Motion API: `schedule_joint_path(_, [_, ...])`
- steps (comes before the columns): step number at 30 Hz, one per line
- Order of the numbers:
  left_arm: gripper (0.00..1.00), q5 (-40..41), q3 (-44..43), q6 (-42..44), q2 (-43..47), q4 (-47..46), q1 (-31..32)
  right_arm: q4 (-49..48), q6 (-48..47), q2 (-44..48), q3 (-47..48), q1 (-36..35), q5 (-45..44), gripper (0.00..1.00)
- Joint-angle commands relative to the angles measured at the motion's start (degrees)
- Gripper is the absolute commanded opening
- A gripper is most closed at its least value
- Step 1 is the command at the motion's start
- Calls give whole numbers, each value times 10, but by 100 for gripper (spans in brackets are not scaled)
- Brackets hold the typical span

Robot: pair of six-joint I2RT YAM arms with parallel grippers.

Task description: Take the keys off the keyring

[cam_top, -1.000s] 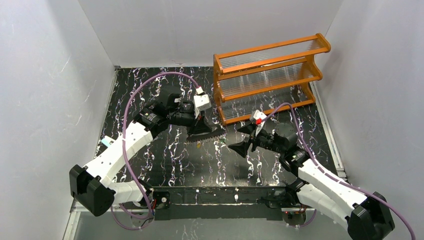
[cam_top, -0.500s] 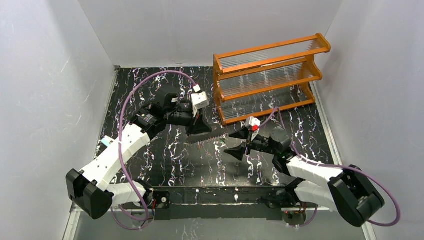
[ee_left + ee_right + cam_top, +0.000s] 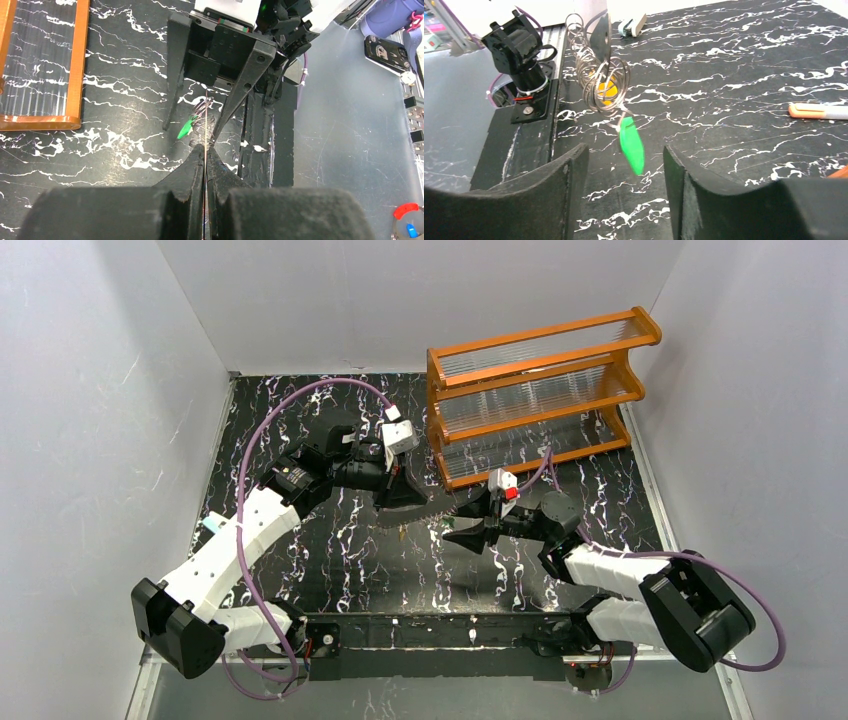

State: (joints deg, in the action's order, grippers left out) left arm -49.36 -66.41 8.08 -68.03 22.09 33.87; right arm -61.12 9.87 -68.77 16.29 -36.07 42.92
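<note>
While your left fingers (image 3: 192, 170) are clenched on the keyring (image 3: 204, 140) (seen edge-on, held above the table (image 3: 100, 150)), your right fingers (image 3: 569, 170) stand apart on either side of the dangling green key (image 3: 631, 145), not touching it; the yellow-orange key (image 3: 605, 91) hangs behind wire coils.

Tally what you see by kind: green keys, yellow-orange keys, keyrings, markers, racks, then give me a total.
Green key: 1
Yellow-orange key: 1
Keyring: 1
Marker: 1
Rack: 1
Total: 5
</note>
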Motion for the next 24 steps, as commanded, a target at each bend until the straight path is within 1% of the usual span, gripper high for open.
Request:
schedule_joint_path(1, [0, -23, -23, -13, 16, -16, -1, -48, 7, -7, 24, -1, 35, 58])
schedule_joint_path(3, [0, -24, -21, -13, 18, -19, -1, -42, 5, 0, 24, -1, 34, 43])
schedule_joint_path(4, [0, -23, -19, -14, 19, -21, -1, -36, 1, 4, 23, -1, 33, 37])
schedule_joint_path(5, [0, -21, -17, -14, 22, -23, -1, -29, -3, 9, 23, -2, 30, 34])
schedule_joint_path(8, [0, -16, -9, -14, 30, -27, -1, 1, -17, 25, 21, -1, 24, 16])
schedule_joint_path(11, [0, -10, -1, -15, 39, -36, -1, 24, -24, 39, 21, -1, 18, 3])
schedule_joint_path(14, [0, 2, 10, -15, 51, -40, -1, 68, -38, 55, 29, 0, 8, 1])
schedule_joint_path(19, [0, 43, 47, -8, 80, -48, -1, 219, -74, 94, 57, -1, -31, 1])
schedule_joint_path(22, [0, 81, 91, -19, 105, -86, -1, 321, -96, 123, 83, -1, -56, 1])
schedule_joint_path(24, [0, 106, 134, -43, 123, -137, -1, 395, -126, 138, 109, -1, -68, 1])
